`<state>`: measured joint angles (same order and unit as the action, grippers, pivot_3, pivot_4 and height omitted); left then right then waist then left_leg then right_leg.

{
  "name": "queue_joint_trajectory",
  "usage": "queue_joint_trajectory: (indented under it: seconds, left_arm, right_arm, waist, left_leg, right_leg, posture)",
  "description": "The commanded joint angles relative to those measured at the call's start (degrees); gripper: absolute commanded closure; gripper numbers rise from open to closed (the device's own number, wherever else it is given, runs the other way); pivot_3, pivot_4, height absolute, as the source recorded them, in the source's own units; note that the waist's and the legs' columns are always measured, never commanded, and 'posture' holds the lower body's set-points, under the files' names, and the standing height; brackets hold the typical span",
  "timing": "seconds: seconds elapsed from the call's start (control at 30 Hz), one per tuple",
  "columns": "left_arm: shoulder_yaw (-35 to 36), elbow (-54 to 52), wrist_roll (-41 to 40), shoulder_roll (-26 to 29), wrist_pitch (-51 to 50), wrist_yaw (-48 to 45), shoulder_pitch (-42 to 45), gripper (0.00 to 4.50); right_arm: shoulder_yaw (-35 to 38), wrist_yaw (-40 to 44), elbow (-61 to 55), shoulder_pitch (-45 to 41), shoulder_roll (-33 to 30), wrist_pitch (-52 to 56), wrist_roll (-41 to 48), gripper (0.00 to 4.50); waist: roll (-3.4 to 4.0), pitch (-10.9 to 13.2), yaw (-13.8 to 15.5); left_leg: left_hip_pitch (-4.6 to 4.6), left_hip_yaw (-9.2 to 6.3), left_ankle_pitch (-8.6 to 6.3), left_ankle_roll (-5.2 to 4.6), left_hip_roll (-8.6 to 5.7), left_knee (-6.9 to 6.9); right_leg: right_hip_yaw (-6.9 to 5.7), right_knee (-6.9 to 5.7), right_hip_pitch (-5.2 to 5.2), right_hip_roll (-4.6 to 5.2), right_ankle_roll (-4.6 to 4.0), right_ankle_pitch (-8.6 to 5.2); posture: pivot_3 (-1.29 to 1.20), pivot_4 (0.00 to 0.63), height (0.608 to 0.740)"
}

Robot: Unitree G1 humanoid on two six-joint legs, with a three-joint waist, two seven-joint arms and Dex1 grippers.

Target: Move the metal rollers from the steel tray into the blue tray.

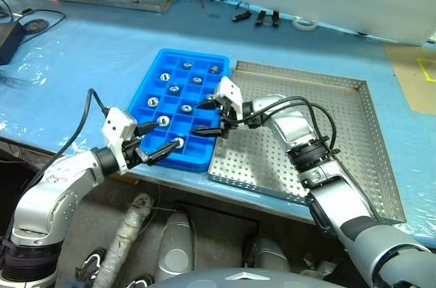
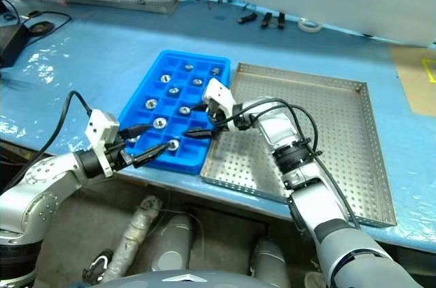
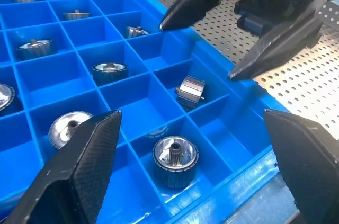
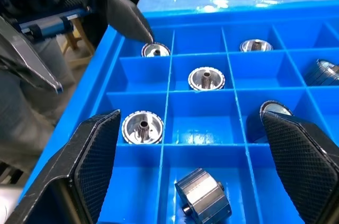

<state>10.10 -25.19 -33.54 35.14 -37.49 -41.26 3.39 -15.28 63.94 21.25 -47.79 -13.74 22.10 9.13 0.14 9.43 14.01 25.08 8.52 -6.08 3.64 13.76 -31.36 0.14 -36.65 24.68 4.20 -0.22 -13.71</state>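
The right arm reaches across the steel tray (image 1: 340, 138), and its right gripper (image 1: 208, 118) hangs over the near right part of the blue tray (image 1: 153, 73) with fingers spread wide, holding nothing. Just below its fingertips one metal roller (image 4: 203, 198) lies tipped on its side in a compartment, apart from both fingers. The left gripper (image 1: 158, 141) points in from the tray's near edge, also wide open and empty; one fingertip seems to sit just above an upright roller (image 1: 178, 143), though contact is hard to judge. More rollers fill compartments beyond both grippers.
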Motion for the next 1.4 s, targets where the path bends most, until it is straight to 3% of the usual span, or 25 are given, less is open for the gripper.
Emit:
queue_joint_trajectory:
  seconds: [0.03, 0.37, 0.63, 0.83, 1.1, 1.4]
  left_arm:
    - [-0.98, 0.8, 0.75, 0.6, 2.44, -1.54, 1.51, 0.0]
    - [-8.37, 14.18, 5.07, -1.69, 9.94, -8.54, 10.32, 0.0]
    - [-16.13, 31.4, 9.71, -7.76, 16.27, -16.87, 25.59, 0.0]
    - [-18.85, 40.5, 12.33, -11.83, 18.82, -21.31, 34.05, 0.0]
    - [-19.58, 43.41, 13.98, -13.95, 18.75, -23.66, 36.7, 0.0]
    - [-17.86, 38.04, 13.05, -12.85, 15.47, -21.77, 33.97, 0.0]
  right_arm:
    - [2.64, -0.97, -2.73, -0.93, -0.66, 0.68, 1.78, 0.03]
    - [9.78, -10.25, -14.94, 4.66, -6.22, 7.15, 2.9, 0.03]
    - [23.11, -22.67, -32.01, 19.59, -12.0, 18.35, 6.6, 0.03]
    - [28.85, -29.31, -42.52, 31.21, -11.71, 20.18, 8.31, 0.03]
    - [28.46, -35.65, -46.79, 39.68, -7.53, 18.05, 9.0, 0.03]
    - [27.7, -35.98, -45.78, 39.96, -8.06, 17.08, 10.57, 0.03]
  waist:
    - [0.0, 0.0, -0.29]
    - [0.0, -0.01, -1.49]
    - [0.0, -0.02, -4.85]
    - [0.02, -0.03, -7.91]
    - [0.02, -0.03, -10.07]
    - [0.02, -0.03, -10.04]
  left_leg:
    - [0.01, 0.0, 0.0, 0.0, 0.0, -0.01]
    - [0.0, 0.02, 0.14, 0.2, -0.02, -0.15]
    - [-0.15, 0.05, 0.15, 0.22, -0.04, -0.44]
    - [-0.32, 0.15, 0.15, 0.19, -0.07, -0.43]
    - [-0.78, 0.28, 0.08, 0.07, -0.1, -0.27]
    - [-1.01, 0.55, -0.02, -0.09, -0.14, -0.21]
  right_leg:
    - [0.0, -0.01, 0.0, 0.01, 0.0, 0.0]
    - [0.0, -0.07, -0.11, 0.04, 0.15, 0.09]
    - [0.03, -0.09, -0.34, 0.08, 0.3, 0.21]
    - [0.15, -0.07, -0.41, 0.07, 0.31, 0.22]
    - [0.36, -0.04, -0.63, 0.03, 0.14, 0.11]
    - [0.88, 0.02, -0.69, 0.07, 0.15, 0.1]
  posture:
    - [0.31, 0.15, 0.74]
    - [0.14, 0.15, 0.74]
    - [-0.07, 0.15, 0.74]
    - [-0.15, 0.15, 0.74]
    - [-0.19, 0.15, 0.74]
    - [-0.15, 0.15, 0.74]
